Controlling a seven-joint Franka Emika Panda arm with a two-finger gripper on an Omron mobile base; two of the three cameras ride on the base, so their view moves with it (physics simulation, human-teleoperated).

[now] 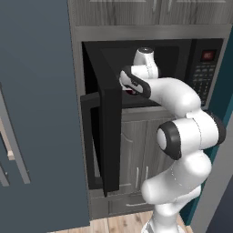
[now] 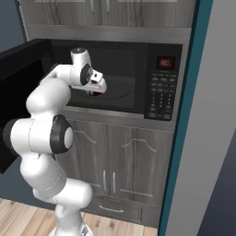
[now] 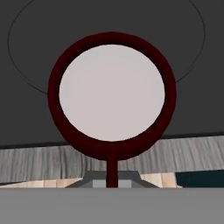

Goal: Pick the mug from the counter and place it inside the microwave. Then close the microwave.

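Above the microwave (image 2: 138, 73) floor: maroon mug (image 3: 111, 94), pale interior, upright.

Item count at open appliance

One squat maroon mug with pale interior (image 3: 111, 94); one black built-in microwave (image 2: 138, 83) with one open dark-glass door (image 1: 107, 136); two grey wood-grain lower cabinet doors (image 2: 124, 161).

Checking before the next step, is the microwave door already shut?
No, the microwave door stands swung wide open, with the arm reaching inside.
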